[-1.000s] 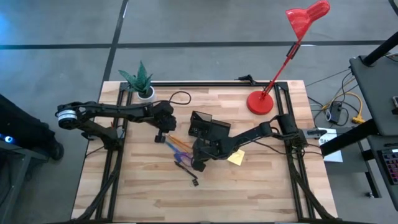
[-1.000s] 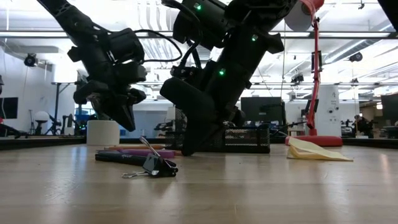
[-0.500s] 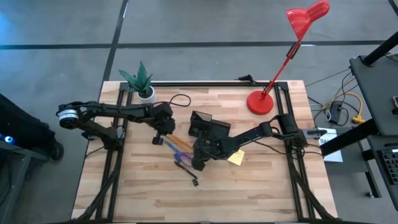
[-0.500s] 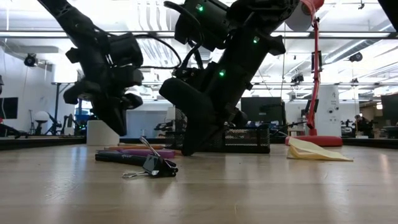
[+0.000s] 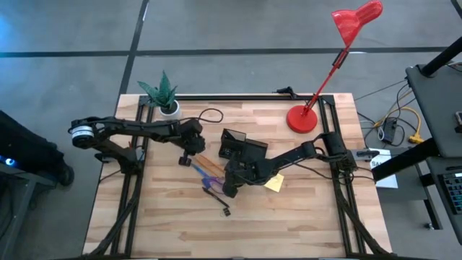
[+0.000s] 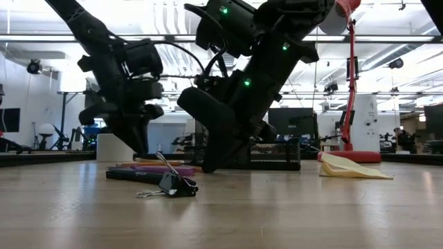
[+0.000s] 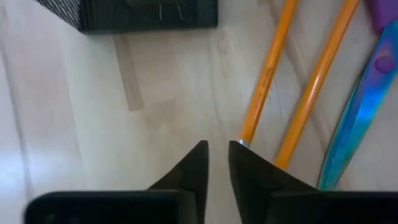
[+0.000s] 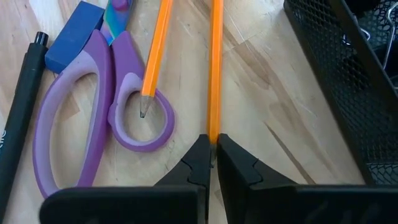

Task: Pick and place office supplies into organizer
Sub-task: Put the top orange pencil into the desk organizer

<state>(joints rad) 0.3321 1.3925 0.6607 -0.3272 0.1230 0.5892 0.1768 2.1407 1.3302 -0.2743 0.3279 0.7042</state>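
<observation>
- Seen from overhead, the right arm covered much of the black mesh rectangular organizer (image 5: 234, 146); the tiny black clips (image 6: 172, 184) were hard to make out.
- The surface was a pale wooden slatted table (image 5: 289, 217), with an open workshop behind.
- The right gripper (image 8: 211, 151), its jaws together, pinched the tip of one orange pencil (image 8: 215, 68) beside the organizer.
- The left gripper (image 7: 217, 157), narrowly parted, stood at the other end of the same orange pencil (image 7: 266, 71) near the organizer, by the purple-handled scissors (image 8: 93, 118).
</observation>
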